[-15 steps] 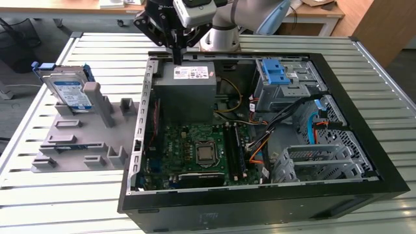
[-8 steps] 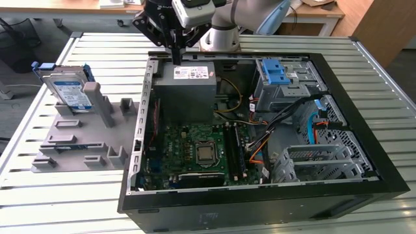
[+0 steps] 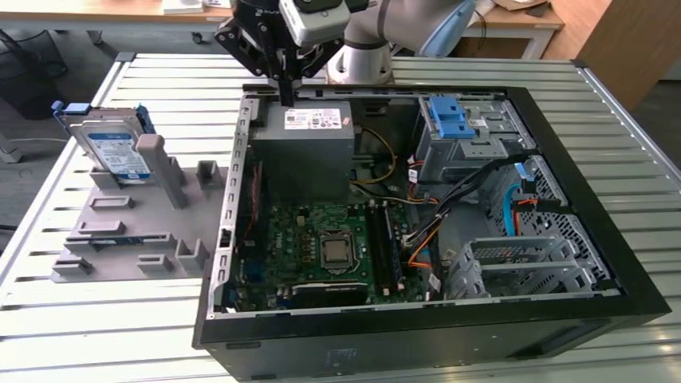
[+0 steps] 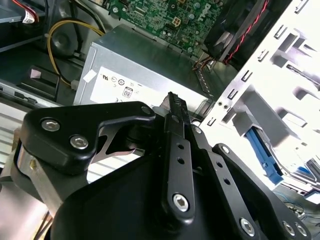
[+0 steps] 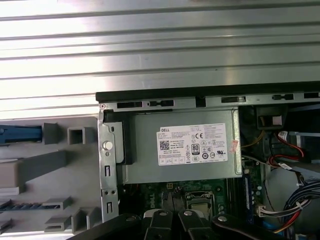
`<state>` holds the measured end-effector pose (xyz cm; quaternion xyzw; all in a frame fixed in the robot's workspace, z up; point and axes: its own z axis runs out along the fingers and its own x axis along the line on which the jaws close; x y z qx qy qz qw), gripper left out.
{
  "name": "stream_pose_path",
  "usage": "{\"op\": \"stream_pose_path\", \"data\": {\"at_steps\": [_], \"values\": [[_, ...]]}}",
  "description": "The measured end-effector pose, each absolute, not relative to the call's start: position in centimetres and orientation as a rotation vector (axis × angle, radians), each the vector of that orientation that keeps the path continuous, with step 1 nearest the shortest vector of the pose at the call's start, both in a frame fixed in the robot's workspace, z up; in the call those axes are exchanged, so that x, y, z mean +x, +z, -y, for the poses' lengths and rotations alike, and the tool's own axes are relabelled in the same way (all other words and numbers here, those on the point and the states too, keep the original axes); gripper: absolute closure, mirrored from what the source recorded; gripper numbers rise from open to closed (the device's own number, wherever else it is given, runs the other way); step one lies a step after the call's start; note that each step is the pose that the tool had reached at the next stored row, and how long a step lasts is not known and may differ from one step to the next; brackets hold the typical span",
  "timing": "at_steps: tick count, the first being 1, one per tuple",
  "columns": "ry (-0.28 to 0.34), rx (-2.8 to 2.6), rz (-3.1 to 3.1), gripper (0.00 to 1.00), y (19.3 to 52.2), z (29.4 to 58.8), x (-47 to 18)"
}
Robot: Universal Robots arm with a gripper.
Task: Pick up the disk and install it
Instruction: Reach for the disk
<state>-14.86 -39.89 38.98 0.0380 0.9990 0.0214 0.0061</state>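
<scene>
The disk point(image 3: 112, 148), a silver drive with a white-and-blue label and blue rails, stands upright in a grey fixture point(image 3: 127, 231) at the exterior view's left, outside the computer case point(image 3: 426, 327). My gripper point(image 3: 287, 97) hangs over the far edge of the case, just above the grey power-supply box point(image 3: 309, 148), well to the right of the disk. Its black fingers are shut together with nothing between them. The second wrist view has the gripper point(image 4: 174, 97) over the box's sticker. The first wrist view has the gripper point(image 5: 172, 220) and a blue rail point(image 5: 20, 134) on the fixture.
Inside the open case lie the green motherboard point(image 3: 319, 247), a grey metal cage with a blue latch point(image 3: 458, 128), a second metal cage point(image 3: 521, 263) and loose cables point(image 3: 426, 231). The case stands on a slatted metal table point(image 3: 617, 128).
</scene>
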Motion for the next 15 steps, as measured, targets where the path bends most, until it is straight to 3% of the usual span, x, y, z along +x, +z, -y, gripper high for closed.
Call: {"op": "stream_pose_path", "data": {"at_steps": [15], "values": [[0.067, 0.119, -3.133, 0.89, 38.88, 39.89, -15.28]]}}
